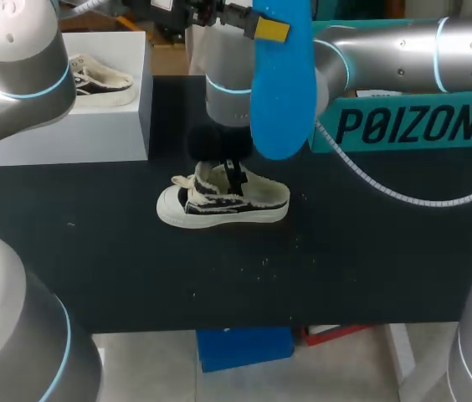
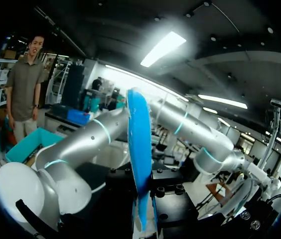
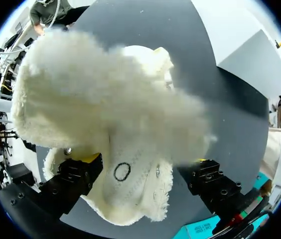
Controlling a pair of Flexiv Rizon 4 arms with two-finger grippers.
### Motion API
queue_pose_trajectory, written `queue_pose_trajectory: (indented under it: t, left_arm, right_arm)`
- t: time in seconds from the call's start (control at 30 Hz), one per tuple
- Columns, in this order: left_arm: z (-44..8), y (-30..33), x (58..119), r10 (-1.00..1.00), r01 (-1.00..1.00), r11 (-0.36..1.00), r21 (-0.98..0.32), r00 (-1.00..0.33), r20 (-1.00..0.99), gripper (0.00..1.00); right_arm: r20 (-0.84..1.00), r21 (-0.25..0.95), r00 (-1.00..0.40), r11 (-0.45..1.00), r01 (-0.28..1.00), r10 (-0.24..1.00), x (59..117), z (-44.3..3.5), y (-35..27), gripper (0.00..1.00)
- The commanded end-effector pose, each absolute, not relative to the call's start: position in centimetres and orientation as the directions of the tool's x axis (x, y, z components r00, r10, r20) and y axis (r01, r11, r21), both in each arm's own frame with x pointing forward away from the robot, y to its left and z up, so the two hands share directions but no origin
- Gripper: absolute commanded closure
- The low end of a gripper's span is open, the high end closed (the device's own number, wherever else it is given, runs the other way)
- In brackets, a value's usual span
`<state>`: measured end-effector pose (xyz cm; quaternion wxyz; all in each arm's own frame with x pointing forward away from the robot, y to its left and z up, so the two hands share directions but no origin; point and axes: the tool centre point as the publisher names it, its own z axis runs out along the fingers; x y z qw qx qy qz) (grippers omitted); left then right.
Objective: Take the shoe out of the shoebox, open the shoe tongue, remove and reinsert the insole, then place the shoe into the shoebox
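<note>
The black desk [image 1: 345, 268] carries the shoe [image 1: 223, 201] near its middle, standing on its sole with the toe toward the left edge. The blue insole [image 1: 282, 92] hangs in the air over the far side, and the left gripper [image 1: 265, 28] is clamped on its upper end. The right gripper [image 1: 234, 174] is down at the fluffy opening of the shoe; it does not grip there yet.

— Where's the shoe?
— The shoe [image 1: 223, 199] sits on its sole in the middle of the table [image 1: 345, 268], toe to the left in the head view. It is cream with black side stripes and a fluffy fleece lining.
— And the insole?
— The blue insole [image 1: 282, 84] hangs upright above the shoe, its top end pinched in the left gripper [image 1: 268, 29].
— The shoebox?
— The teal shoebox [image 1: 412, 126] is at the table's rear right, apart from the shoe
</note>
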<state>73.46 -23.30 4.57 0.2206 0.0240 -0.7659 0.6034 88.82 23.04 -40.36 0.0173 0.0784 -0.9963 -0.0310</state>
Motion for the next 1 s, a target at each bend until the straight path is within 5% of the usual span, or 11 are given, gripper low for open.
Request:
queue_pose_trajectory:
  t: [0.03,1.0]
  left_arm:
    - [4.46,-23.39,73.40,0.227,-0.303,0.270,-0.914,-0.902,0.366,1.00]
    - [4.46,-23.39,73.40,0.227,-0.303,0.270,-0.914,-0.902,0.366,1.00]
  right_arm:
    - [0.031,0.060,-0.987,0.986,-0.154,-0.156,88.94,-40.98,23.35,1.00]
    - [0.052,0.059,-0.984,0.984,-0.167,-0.170,89.20,-41.01,23.18,1.00]
